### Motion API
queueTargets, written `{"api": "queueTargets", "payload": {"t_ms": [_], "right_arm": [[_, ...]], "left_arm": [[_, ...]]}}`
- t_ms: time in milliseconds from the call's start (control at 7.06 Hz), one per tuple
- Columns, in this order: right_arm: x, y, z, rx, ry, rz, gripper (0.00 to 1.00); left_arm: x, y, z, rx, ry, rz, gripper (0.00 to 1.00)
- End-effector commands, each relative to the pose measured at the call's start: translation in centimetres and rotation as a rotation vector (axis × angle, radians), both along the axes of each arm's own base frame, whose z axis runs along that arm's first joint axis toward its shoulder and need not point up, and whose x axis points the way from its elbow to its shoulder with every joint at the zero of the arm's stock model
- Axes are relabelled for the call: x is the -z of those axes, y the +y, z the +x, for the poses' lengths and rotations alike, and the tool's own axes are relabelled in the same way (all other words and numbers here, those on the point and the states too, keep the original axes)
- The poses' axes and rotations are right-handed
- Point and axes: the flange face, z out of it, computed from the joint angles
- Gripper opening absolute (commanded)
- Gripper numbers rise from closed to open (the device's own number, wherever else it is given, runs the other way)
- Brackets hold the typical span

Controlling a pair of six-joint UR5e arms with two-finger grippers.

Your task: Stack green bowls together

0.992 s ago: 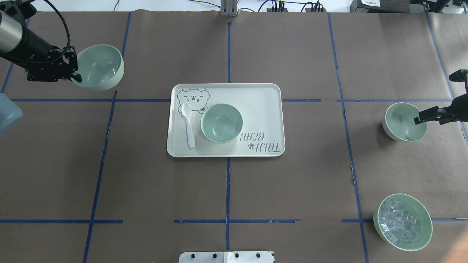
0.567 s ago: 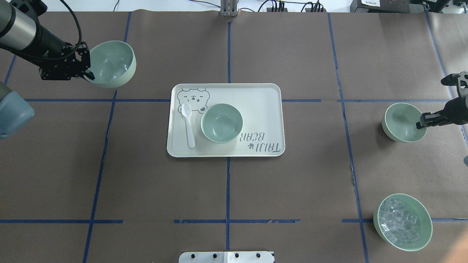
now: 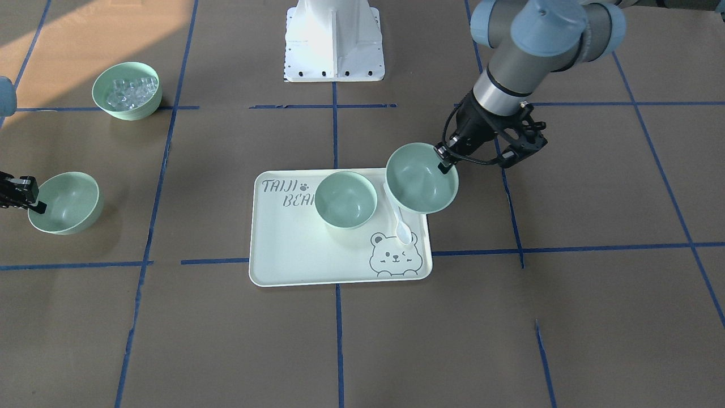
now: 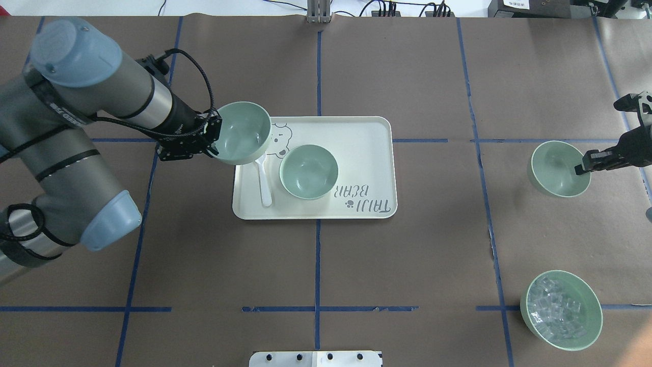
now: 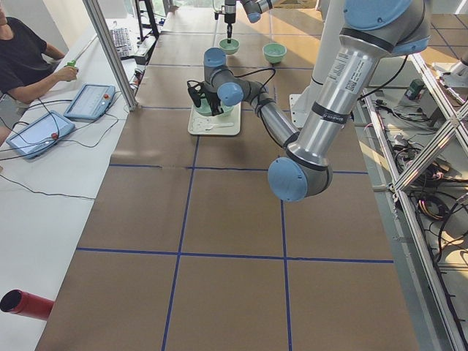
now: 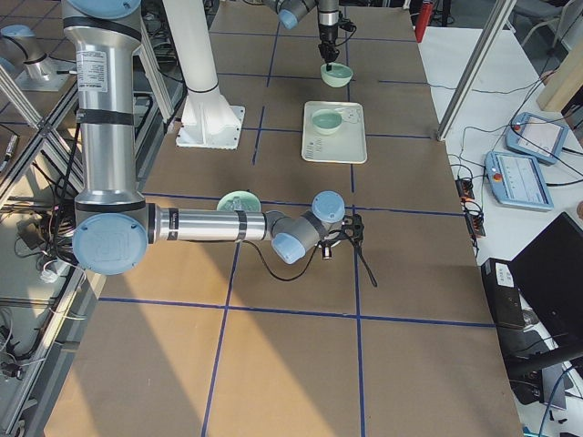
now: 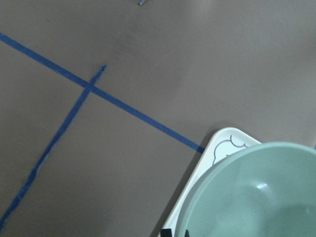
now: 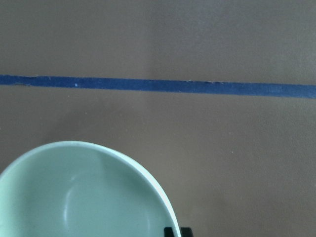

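Observation:
Four pale green bowls show. My left gripper (image 4: 211, 141) is shut on the rim of one green bowl (image 4: 243, 132) and holds it in the air over the cream tray's (image 4: 356, 131) far left corner; it also shows in the front view (image 3: 422, 178) and at the lower right of the left wrist view (image 7: 256, 197). A second green bowl (image 4: 308, 172) stands on the tray's middle. My right gripper (image 4: 586, 165) is shut on the rim of the third green bowl (image 4: 556, 169) at the table's right, which also shows in the right wrist view (image 8: 74, 192).
A white spoon (image 4: 264, 186) lies on the tray, left of the middle bowl and partly under the held one. A green bowl of clear cubes (image 4: 561, 310) stands at the near right. Blue tape lines cross the brown table cover.
My left arm has carried its bowl from the far left of the table rightward to above the tray's corner. The right gripper's bowl has shifted slightly left.

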Motion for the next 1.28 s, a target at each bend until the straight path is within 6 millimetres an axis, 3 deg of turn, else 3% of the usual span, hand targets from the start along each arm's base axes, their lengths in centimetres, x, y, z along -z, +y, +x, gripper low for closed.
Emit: {"api": "queueTargets", "payload": {"t_ms": [0, 283, 709, 1134], "right_arm": [[2.3, -1.6, 1.5, -0.007, -0.072, -0.018, 0.00], [4.6, -3.1, 1.2, -0.042, -0.111, -0.061, 0.00], [6.0, -3.5, 1.0, -0.047, -0.121, -0.049, 0.00], [6.5, -3.5, 1.0, -0.059, -0.128, -0.062, 0.00]], "left_arm": [[2.3, 2.2, 6.8, 0.014, -0.015, -0.006, 0.00], [2.8, 1.6, 9.1, 0.006, -0.025, -0.019, 0.00], [3.6, 3.0, 13.1, -0.001, -0.035, 0.002, 0.00], [3.3, 2.7, 13.6, -0.002, -0.036, 0.003, 0.00]]}}
